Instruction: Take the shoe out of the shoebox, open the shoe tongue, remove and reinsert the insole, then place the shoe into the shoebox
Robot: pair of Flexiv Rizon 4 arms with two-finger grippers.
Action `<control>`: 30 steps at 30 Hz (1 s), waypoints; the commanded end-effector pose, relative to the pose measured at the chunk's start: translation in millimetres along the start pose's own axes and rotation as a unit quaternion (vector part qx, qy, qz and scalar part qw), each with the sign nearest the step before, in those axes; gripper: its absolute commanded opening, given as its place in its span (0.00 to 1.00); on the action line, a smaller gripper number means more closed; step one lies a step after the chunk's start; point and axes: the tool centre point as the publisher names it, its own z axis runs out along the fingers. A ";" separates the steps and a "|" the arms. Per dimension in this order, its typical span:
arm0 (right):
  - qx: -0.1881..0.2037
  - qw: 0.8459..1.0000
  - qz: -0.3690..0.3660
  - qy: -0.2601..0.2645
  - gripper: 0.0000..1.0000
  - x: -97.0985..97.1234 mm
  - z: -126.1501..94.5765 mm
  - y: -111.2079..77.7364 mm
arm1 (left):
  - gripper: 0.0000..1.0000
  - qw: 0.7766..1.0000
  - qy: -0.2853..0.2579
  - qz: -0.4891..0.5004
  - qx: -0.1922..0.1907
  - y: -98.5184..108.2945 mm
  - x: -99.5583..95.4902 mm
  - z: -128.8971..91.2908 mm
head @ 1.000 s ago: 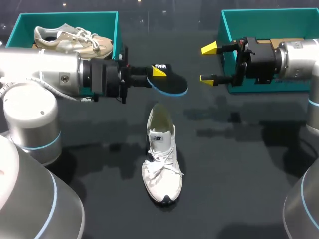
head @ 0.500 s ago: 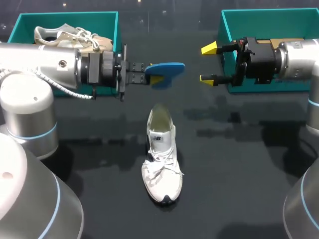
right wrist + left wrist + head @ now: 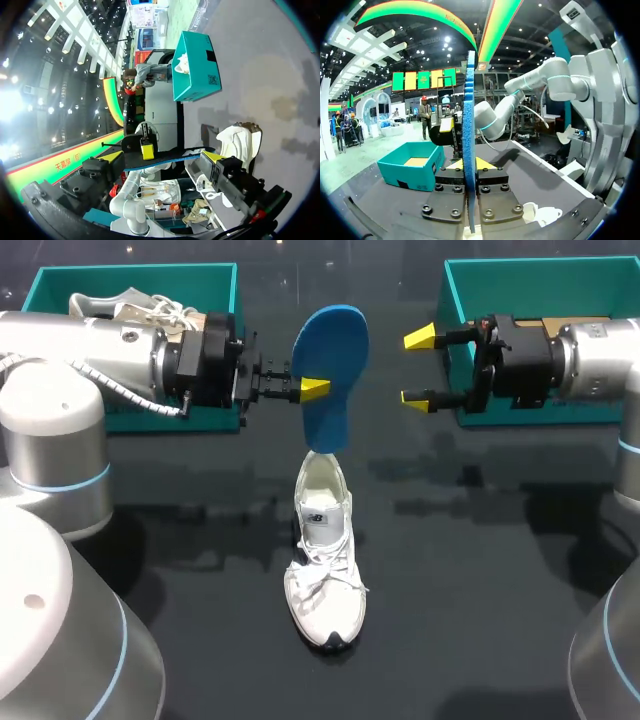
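The left gripper [image 3: 305,390] is clamped on the blue insole [image 3: 330,370], one yellow tip pressed to each flat face, as the left wrist view shows with the insole seen edge-on between the two fingers. In the head view the insole stands nearly upright, its wide end up and its narrow end pointing down at the heel opening of the white shoe [image 3: 325,560]. Whether that lower end touches the shoe I cannot tell. The shoe lies on its sole near the middle of the dark bench [image 3: 480,570], its heel towards the boxes and its toe the other way, with the laces loose. The right gripper [image 3: 420,368] hangs beside the insole with its fingers wide apart and nothing between them, just in front of the right teal shoebox [image 3: 455,290]. Behind the left arm, the left teal shoebox [image 3: 130,270] holds a beige shoe [image 3: 120,305].
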 end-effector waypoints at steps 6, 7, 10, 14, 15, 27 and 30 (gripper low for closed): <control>-0.001 1.000 0.000 -0.001 1.00 -0.3 0.5 -0.7 | 0.00 0.975 -0.036 -0.219 -0.015 -7.2 -16.4 -1.9; -0.001 1.000 0.000 -0.001 1.00 -0.3 0.5 -0.7 | 0.00 0.982 -0.074 -0.171 -0.025 -8.6 -18.2 -2.5; -0.001 1.000 0.000 -0.001 1.00 -0.3 0.5 -0.7 | 0.00 0.982 -0.074 -0.171 -0.025 -8.6 -18.2 -2.5; -0.001 1.000 0.000 -0.001 1.00 -0.3 0.5 -0.7 | 0.00 0.982 -0.074 -0.171 -0.025 -8.6 -18.2 -2.5; -0.001 1.000 0.000 -0.001 1.00 -0.3 0.5 -0.7 | 0.00 0.982 -0.074 -0.171 -0.025 -8.6 -18.2 -2.5; -0.001 1.000 0.000 -0.001 1.00 -0.3 0.5 -0.7 | 0.00 0.919 0.014 -0.394 0.027 8.6 -16.5 -1.7; -0.001 1.000 0.000 -0.001 1.00 -0.3 0.5 -0.7 | 0.00 0.907 0.017 -0.419 0.040 9.8 -16.4 -3.0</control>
